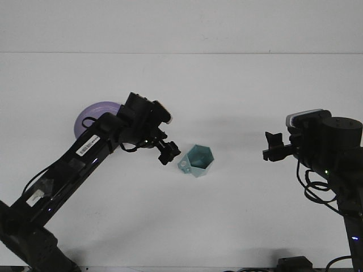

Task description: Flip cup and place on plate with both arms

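Now, for the grasp: ease the left pincer point(168, 153) in toward the teal cup point(198, 160), sitting near the middle of the white table point(227, 226), with the pincer just beside its handle side and apparently not touching. Open, though hard to tell for this pincer from this angle. Same for the right pincer point(273, 146), well apart from the cup on the other side. Approach low and slow, so as not to knock the cup away (light and faceted by the look of it, likely to skid or roll). Aim for the rim or wall rather than the small handle, probably too slight for a firm hold. Close only once squarely across the wall, then lift clear of the table before any turning. Keep the right pincer ready to share the flip, judged to need both arms. Mind the purple plate point(85, 120), partly hidden behind the left arm, well apart from the cup and not yet carrying it. Counted: one cup, one plate, two arms, two pincers, one table, and nothing else in sight.
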